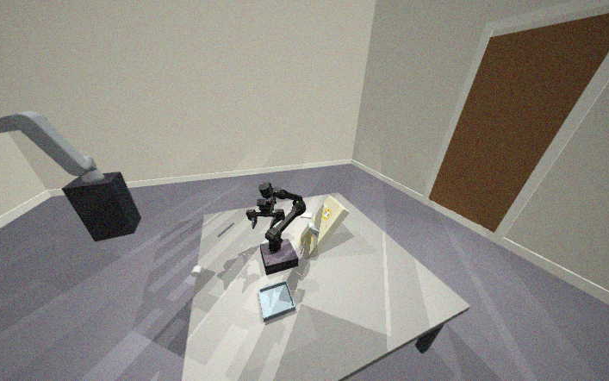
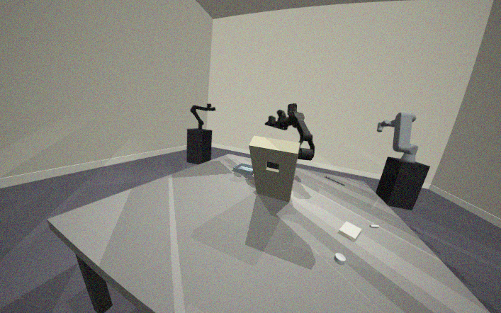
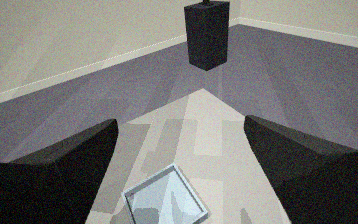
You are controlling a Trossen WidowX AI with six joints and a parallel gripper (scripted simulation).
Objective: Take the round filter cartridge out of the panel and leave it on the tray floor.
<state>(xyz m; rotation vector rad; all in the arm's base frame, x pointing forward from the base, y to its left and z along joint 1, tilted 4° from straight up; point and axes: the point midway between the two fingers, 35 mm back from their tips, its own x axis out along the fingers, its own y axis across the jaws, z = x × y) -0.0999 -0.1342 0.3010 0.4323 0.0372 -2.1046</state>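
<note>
The pale yellow service panel [image 1: 338, 211] [image 2: 273, 184] stands tilted on the table; the exterior view shows its back. On its face, an orange ring with a white centre [image 1: 326, 214] marks the round cartridge's place; its slots and exact depth are too small to tell. My gripper [image 1: 264, 222] [image 3: 181, 123] is open and empty, raised in the air to one side of the panel, away from the cartridge. The blue tray [image 1: 280, 315] [image 3: 191, 189] lies beyond the arm's base from the panel; it also shows partly behind the panel in the exterior view. Nothing is seen in it.
A small grey piece [image 1: 313, 229] is near the panel's lower front. A white block [image 2: 349, 231], a white disc [image 2: 339, 258] and a thin dark rod [image 1: 225, 229] [image 2: 334, 180] lie on the table. Other arms on black pedestals [image 2: 199, 146] [image 2: 402, 183] stand beyond it.
</note>
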